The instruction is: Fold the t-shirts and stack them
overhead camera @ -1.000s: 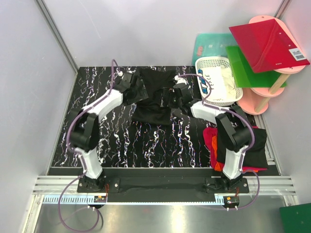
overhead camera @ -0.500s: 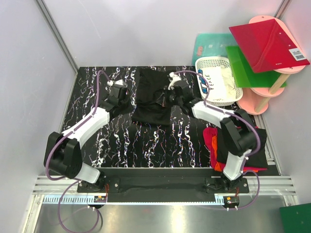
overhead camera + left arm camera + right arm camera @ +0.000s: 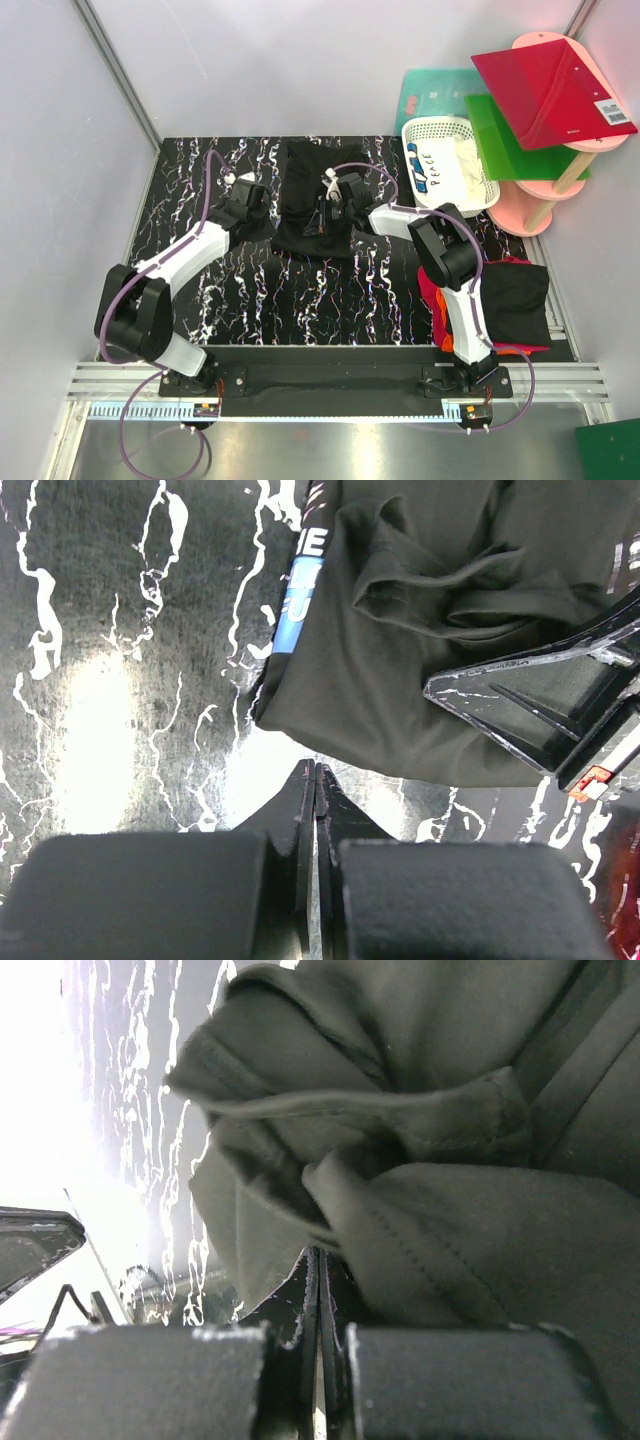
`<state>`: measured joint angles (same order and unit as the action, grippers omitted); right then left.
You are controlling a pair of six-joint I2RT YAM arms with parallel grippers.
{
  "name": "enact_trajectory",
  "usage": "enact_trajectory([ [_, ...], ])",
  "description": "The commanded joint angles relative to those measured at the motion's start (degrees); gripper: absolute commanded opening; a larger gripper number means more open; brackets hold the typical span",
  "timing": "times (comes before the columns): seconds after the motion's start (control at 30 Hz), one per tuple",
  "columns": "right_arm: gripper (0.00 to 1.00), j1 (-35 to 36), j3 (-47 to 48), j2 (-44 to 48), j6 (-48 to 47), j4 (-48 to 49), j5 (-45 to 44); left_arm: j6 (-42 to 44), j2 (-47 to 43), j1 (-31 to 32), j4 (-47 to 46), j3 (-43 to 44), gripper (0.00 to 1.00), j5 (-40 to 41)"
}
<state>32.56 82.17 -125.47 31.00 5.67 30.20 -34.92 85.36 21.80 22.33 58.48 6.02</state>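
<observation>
A black t-shirt (image 3: 305,170) lies crumpled and partly folded at the far middle of the table; in the left wrist view this t-shirt (image 3: 420,650) shows a blue print (image 3: 300,590) along its edge. My left gripper (image 3: 265,222) (image 3: 315,767) is shut and empty, its tips just off the shirt's near-left hem. My right gripper (image 3: 325,212) (image 3: 318,1253) is shut too, resting on the shirt's middle with its tips against a bunched fold (image 3: 400,1150); no cloth shows between its fingers. More t-shirts lie piled at the right: black (image 3: 515,300) over red and orange (image 3: 433,290).
A white lattice basket (image 3: 470,205) stands at the back right. Beside it a pink shelf stand (image 3: 555,190) carries green (image 3: 510,140) and red (image 3: 550,90) flat boards. Grey walls close in the left and back. The marbled table (image 3: 300,300) ends at a metal rail (image 3: 330,385).
Both grippers have gone from open to shut. The left gripper pulled back off the shirt's left side to its near-left hem. The right gripper moved left onto the shirt's middle.
</observation>
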Motion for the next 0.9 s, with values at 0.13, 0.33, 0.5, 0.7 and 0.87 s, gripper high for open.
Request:
enact_trajectory([
  [0.13,0.00,0.3,6.9,-3.4,1.6,1.1,1.1,0.7,0.9,0.2,-1.2,-0.6,0.00,1.7],
  [0.33,0.00,0.1,12.2,-6.9,1.3,0.9,-3.4,0.9,1.8,0.2,-1.1,-0.4,0.00,2.2],
  [0.5,0.00,-0.6,17.1,-11.0,0.4,-0.9,-9.1,0.6,2.5,0.2,-1.0,-0.5,0.00,2.2],
  [0.7,0.00,-1.4,19.6,-12.6,-1.6,-2.9,-21.2,0.9,2.4,0.2,-0.5,-0.9,0.00,2.2],
  [0.87,0.00,-2.1,16.4,-6.7,-0.2,-4.4,-25.8,1.0,2.2,0.2,-0.7,-1.5,0.00,1.3],
])
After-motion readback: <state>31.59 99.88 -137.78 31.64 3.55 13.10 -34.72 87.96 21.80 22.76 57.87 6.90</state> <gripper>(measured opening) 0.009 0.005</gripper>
